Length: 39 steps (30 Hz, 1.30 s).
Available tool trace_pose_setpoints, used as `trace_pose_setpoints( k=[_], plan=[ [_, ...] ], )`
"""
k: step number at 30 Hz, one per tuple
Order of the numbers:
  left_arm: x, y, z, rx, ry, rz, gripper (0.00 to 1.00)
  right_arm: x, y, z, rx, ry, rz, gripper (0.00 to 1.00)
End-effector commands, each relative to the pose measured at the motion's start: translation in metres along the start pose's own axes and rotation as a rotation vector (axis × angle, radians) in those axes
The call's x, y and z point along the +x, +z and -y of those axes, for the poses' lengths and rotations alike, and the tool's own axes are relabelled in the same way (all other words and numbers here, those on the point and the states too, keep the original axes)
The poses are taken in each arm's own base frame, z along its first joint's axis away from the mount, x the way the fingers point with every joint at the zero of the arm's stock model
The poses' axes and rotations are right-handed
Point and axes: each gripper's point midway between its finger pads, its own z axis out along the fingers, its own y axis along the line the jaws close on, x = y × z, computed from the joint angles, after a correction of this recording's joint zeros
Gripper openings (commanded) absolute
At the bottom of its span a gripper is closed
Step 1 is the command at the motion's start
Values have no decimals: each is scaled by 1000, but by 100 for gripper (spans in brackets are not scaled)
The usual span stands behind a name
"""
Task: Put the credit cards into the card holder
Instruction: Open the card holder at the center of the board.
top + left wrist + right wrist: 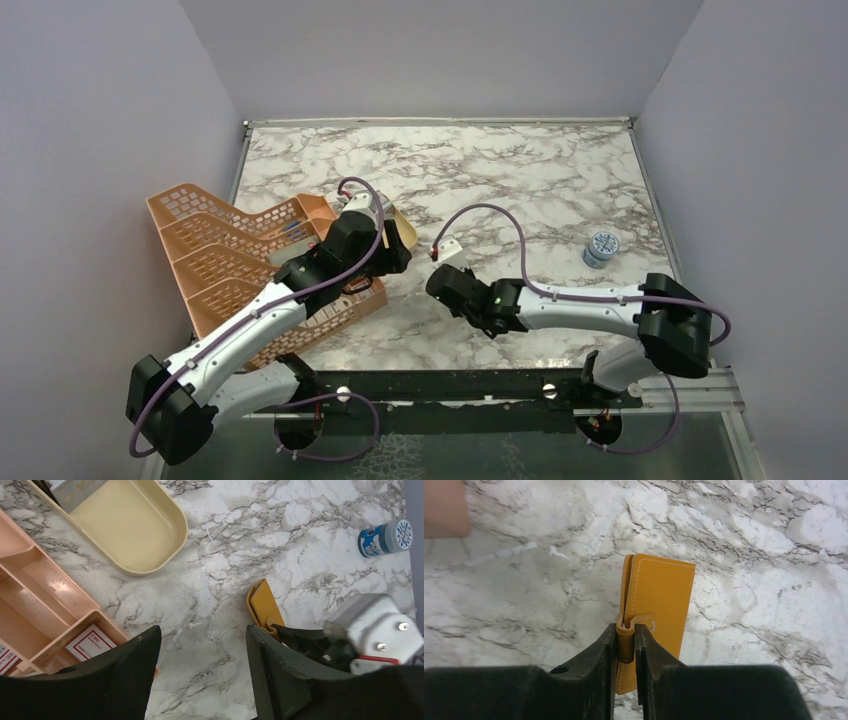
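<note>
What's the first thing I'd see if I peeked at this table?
Probably the bright mustard-orange wallet near the middle of the marble table, its strap pinched in the right claw. Next comes the big peach rack at the table's left edge, then the little blue-and-white jar on the right.

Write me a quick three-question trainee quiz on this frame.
1. True or false: the left hand grips the wallet.
2. Where does the right hand pinch the wallet? A strap, B far corner, C nowhere.
3. Fill in: the dish sits beside the peach ____.
Key: 1 false; 2 A; 3 rack.
</note>
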Motion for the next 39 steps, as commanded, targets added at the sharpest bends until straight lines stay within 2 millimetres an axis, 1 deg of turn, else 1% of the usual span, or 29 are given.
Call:
trace_pose_setpoints(
  k=[1,3,5,7,8,10,13,20,26,34,39],
  plan=[
    [10,6,13,77,-18,-45,63,-15,-8,-22,-113,151,53,17],
    [18,8,20,122,-23,-75,63,-15,-10,-23,-116,198,51,16],
    [26,10,33,202,-27,-110,63,-17,-14,-25,-131,240,59,16],
    [36,13,44,272,-43,-154,62,-24,-19,-26,-156,289,92,16],
    [41,14,49,302,-51,-175,61,-26,-23,-31,-196,307,99,16],
    [49,18,53,332,-67,-212,60,-31,-30,-32,-231,351,124,16],
    [59,25,55,344,-74,-254,59,-32,-36,-31,-254,395,141,16],
    [74,38,61,399,-99,-307,58,-28,-42,-30,-287,443,150,16],
    [82,49,56,374,-104,-329,54,-24,-42,-30,-292,460,149,16],
    [91,57,50,351,-109,-352,37,-23,-41,-30,-288,471,148,16],
    [95,59,47,339,-110,-363,31,-23,-41,-29,-285,475,148,16]
  ],
)
